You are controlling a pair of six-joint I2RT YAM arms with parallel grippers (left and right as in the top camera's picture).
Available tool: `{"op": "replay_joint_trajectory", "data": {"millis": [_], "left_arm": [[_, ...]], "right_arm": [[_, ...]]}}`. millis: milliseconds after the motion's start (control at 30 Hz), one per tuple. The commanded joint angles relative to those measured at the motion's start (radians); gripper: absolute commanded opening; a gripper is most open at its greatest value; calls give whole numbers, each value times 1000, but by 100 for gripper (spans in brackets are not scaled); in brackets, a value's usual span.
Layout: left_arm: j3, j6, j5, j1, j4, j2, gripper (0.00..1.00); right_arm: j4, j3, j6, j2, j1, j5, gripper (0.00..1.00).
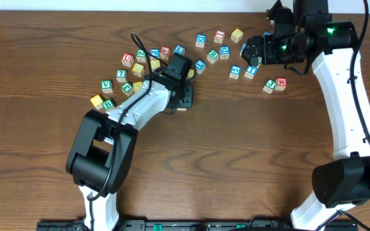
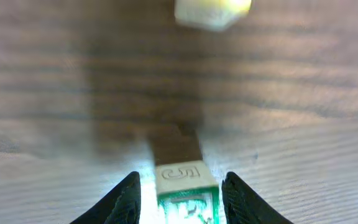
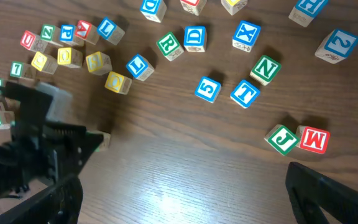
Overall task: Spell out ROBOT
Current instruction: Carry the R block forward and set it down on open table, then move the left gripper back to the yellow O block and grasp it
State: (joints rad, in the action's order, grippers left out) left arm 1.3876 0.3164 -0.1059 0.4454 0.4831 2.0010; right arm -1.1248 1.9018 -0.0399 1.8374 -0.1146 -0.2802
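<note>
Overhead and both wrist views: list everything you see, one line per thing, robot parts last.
Table: one, brown wood, under everything.
Green-framed cube: one, on the table between the left end effector's fingers.
Left cluster: about a dozen cubes, green, yellow, red and blue, up-left of the left arm; green B at its lower end.
Right cluster: over a dozen cubes, mostly blue and green, below the right end effector; includes blue T, green J beside red M.
Left end effector: one, black, open around the green-framed cube.
Right end effector: one, black, open, empty.
Left arm, right arm: two, white and black.
</note>
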Motion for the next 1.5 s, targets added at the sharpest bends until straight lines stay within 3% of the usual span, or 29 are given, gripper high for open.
{"op": "replay_joint_trajectory", "data": {"millis": [0, 333, 600, 967, 1000, 1033, 1100, 1467], "left_arm": [[103, -10, 8, -42, 8, -74, 42], [277, -46, 56, -130, 23, -108, 43], [583, -103, 179, -161, 217, 69, 43], [591, -27, 198, -159, 215, 204, 43], [591, -12, 201, -159, 216, 216, 45], [591, -1, 201, -159, 216, 223, 54], [591, 3, 201, -159, 216, 243, 56], [590, 78, 209, -156, 231, 321, 56]], "right_arm": [[2, 14, 12, -2, -5, 1, 99], [2, 14, 11, -2, -5, 1, 99], [-13, 14, 11, -2, -5, -15, 99], [-18, 14, 11, -2, -11, -21, 99], [-18, 14, 11, -2, -11, -21, 99], [-18, 14, 11, -2, -11, -21, 99], [-18, 14, 11, -2, -11, -21, 99], [-24, 14, 11, -2, -11, -14, 99]]}}
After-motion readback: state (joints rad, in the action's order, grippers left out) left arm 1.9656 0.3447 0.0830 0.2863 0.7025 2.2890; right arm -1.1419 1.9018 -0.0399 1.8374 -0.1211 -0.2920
